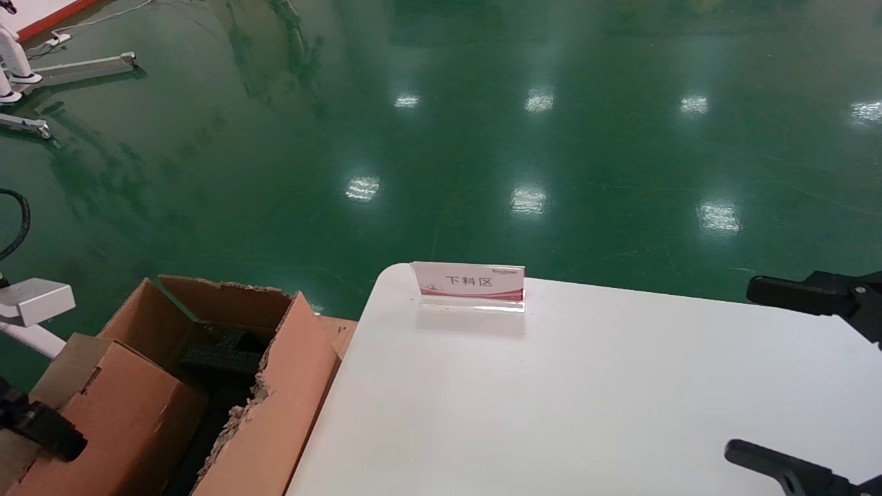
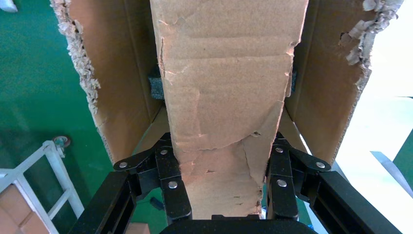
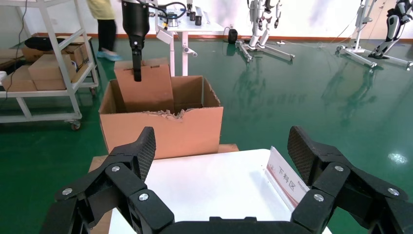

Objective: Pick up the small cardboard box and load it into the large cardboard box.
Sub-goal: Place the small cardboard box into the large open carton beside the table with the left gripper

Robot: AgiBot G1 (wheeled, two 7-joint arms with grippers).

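Two grippers show on my feeds. My left gripper hangs over the open top of the large cardboard box, its fingers pinching the small cardboard box from both sides. The small cardboard box is tilted, its lower part already inside the big carton's walls, its upper part above the rim in the right wrist view. In the head view the left gripper is mostly cut off at the frame's edge, and I cannot tell whether the carried box touches the black foam inside. My right gripper hovers over the white table at its right side, fingers spread wide with nothing between them. A small acrylic sign stands near the table's far edge. The large carton sits on a low brown board just beside the table's left edge, torn flap edges showing. A white shelf rack stands beyond it.
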